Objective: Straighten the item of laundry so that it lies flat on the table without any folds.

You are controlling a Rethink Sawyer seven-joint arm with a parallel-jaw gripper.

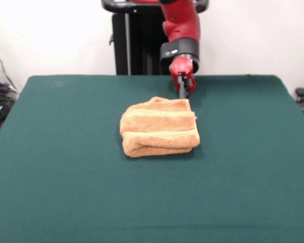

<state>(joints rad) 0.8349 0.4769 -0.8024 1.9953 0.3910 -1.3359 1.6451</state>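
Green table (66, 177) bare around folded towel (159, 127); my fingers (182, 92) at far corner, closure unclear. Risk: pinching several layers, dragging whole bundle.

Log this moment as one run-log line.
towel: folded in layers, mid-table | tool: at towel's far edge, grip state unclear | table: green | task: not flat yet
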